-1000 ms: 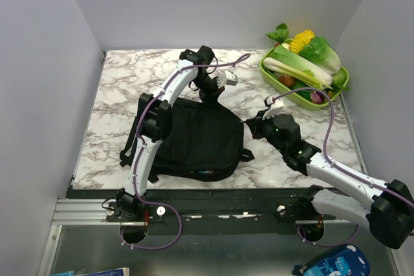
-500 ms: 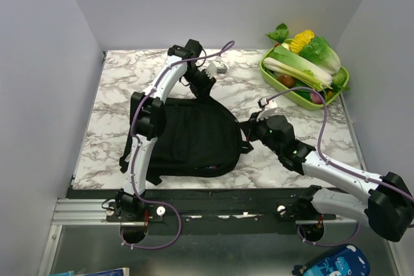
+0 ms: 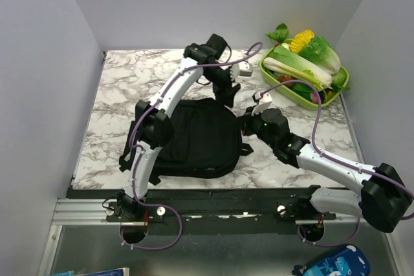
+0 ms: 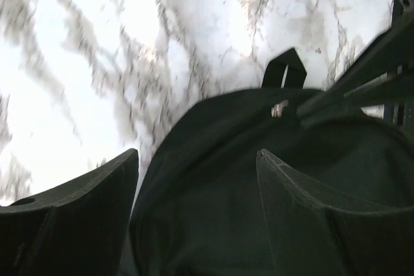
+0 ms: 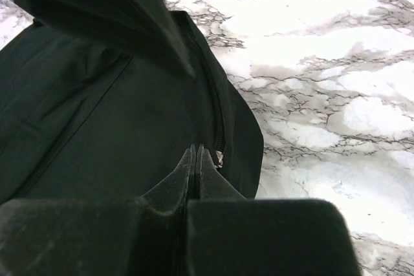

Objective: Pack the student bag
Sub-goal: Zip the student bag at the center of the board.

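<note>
– Bag (image 3: 194, 137): how will it handle?
– Soft and limp, I think. It lies flat on the table (image 3: 110, 88), directly under both grippers. It looks almost empty, so it is probably light. The cloth will fold and slide if it is pushed, so it is better to pinch a firm part.
– Which part?
– The zipper pull (image 5: 220, 158), held in the tips of the right gripper (image 5: 195, 151). Or the loop (image 4: 284, 72), beyond the fingertips of the left gripper (image 4: 197, 154).
– And the hands?
– The left one has its fingers wide apart above the top end of the bag and holds nothing. The right one has its fingers pressed together, with the tips down at the zipper line. The tab of the zipper pull is pinched between them; only the metal slider shows beside them.
– What else is around?
– A green tray (image 3: 265, 72) of vegetables, well apart from the left gripper, on its right. The straps (image 3: 129, 153) lie at the side far from both hands.
– What is in the way?
– The two grippers work near each other over the same end, so the arms may touch. I cannot tell how far the zipper is open.
</note>
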Tool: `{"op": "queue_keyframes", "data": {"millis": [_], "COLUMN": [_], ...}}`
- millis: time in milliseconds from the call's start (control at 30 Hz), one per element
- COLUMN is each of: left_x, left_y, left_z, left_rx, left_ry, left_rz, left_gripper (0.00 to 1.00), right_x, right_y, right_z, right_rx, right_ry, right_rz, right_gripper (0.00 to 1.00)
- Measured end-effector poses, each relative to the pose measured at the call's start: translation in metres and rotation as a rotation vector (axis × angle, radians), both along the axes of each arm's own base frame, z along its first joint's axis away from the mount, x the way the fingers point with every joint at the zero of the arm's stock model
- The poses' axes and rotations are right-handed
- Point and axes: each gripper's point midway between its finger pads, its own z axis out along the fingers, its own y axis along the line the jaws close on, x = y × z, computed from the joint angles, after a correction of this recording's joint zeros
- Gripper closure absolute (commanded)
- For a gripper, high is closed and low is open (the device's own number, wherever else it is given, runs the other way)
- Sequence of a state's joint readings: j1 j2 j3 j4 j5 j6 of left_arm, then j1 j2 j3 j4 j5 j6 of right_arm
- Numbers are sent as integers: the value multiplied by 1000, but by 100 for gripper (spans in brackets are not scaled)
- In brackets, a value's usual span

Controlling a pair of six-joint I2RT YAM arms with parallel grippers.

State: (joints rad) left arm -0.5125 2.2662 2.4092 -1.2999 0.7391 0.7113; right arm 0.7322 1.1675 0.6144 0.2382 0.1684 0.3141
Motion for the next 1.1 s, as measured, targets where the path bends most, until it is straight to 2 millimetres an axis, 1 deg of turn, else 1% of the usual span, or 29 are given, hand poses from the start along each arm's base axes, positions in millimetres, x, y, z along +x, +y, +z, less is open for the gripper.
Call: {"op": "queue_keyframes", "data": {"millis": [67, 100, 167, 267, 333, 567, 667, 700, 800, 900, 1100], "left_x": [-7, -9, -11, -7, -5, -6, -6, -6, -7, -7, 3], "left_y": [-26, -32, -39, -37, -35, -29, -28, -28, -26, -26, -27], "left_z": [-11, -20, -39, -62, -69, -74, -75, -75, -76, -78, -79], "left_rx": [-8, -2, 14, 40, 47, 56, 55, 55, 62, 72, 93], "left_ry": [0, 11, 38, 77, 90, 49, 20, 14, 17, 25, 12], "left_rz": [-51, -64, -73, -61, -54, -136, -174, -182, -188, -171, -116], "left_gripper": [20, 20, 20, 20, 20, 24, 34, 54, 100, 100, 100], "right_x": [1, 1, 2, 4, 5, 9, 11, 11, 12, 12, 8], "right_y": [-1, -1, -1, -5, -8, -15, -18, -18, -18, -18, -19], "right_z": [1, 1, 1, 1, -1, -3, -3, -3, -3, -2, -5], "right_rx": [-1, 0, 1, 1, -2, -1, 0, 0, 3, 7, 6], "right_ry": [-3, -5, -6, -7, -3, -4, -2, -3, -3, -6, -2], "right_rz": [-4, -6, -9, -21, -27, -48, -55, -55, -54, -51, -45], "right_gripper": [100, 99, 99, 99, 99, 99, 99, 99, 100, 99, 99]}}
